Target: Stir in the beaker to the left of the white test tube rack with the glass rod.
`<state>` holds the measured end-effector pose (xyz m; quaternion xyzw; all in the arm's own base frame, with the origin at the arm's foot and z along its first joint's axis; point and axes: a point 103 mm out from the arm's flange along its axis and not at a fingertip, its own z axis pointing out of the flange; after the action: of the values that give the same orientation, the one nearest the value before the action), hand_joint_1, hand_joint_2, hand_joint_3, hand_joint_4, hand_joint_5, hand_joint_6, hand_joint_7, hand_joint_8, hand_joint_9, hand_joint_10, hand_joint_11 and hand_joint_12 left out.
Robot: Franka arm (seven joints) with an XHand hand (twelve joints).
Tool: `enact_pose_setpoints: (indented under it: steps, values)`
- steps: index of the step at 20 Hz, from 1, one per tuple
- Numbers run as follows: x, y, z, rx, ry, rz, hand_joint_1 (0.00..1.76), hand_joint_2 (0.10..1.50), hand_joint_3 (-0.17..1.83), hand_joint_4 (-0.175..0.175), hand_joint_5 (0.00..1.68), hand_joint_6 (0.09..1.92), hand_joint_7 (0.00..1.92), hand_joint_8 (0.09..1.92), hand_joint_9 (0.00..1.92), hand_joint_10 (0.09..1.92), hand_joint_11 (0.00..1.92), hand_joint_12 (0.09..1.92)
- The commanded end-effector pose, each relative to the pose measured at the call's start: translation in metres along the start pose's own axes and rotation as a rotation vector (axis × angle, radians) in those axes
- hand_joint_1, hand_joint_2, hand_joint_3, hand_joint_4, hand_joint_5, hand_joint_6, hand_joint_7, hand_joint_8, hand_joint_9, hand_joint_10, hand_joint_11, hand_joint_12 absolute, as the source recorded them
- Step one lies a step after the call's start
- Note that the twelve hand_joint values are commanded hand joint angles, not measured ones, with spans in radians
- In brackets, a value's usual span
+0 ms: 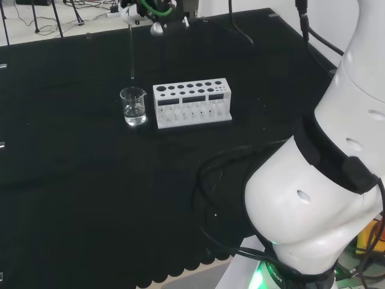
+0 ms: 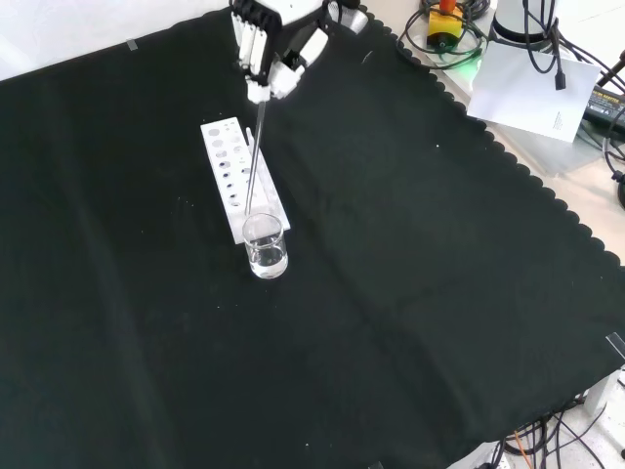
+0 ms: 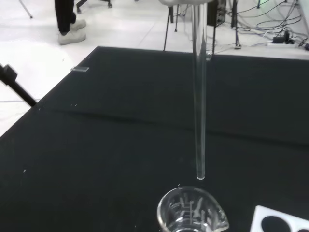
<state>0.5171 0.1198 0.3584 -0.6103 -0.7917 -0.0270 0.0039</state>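
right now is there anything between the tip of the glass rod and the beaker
Nothing. In the wrist view the glass rod ends above the beaker, with bare black cloth behind the gap.

Hand (image 1: 157, 24) pinches glass rod (image 1: 132, 54) upright above beaker (image 1: 133, 106), left of rack (image 1: 191, 103).

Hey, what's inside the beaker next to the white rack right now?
The beaker holds some clear liquid in its lower part. The glass rod, held by the hand, hangs with its tip above the rim, not yet inside. The beaker's far wall partly hides the rack.
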Motion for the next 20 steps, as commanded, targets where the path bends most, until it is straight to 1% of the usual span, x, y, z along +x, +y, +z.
enact_pose_setpoints:
  steps: [1, 10, 20]
  values:
    - [0.008, 0.004, 0.019, 0.022, -0.001, -0.024, 1.32, 1.08, -0.17, -0.175, 1.34, 0.11, 1.24, 0.89, 1.57, 0.89, 1.64, 0.64]
    - [0.008, 0.006, 0.050, 0.064, -0.006, -0.021, 1.32, 1.08, -0.17, -0.175, 1.35, 0.10, 1.25, 0.89, 1.57, 0.89, 1.64, 0.64]
    - [0.004, 0.017, 0.095, 0.120, -0.018, -0.024, 1.32, 1.08, -0.17, -0.175, 1.35, 0.09, 1.25, 0.89, 1.58, 0.89, 1.64, 0.64]
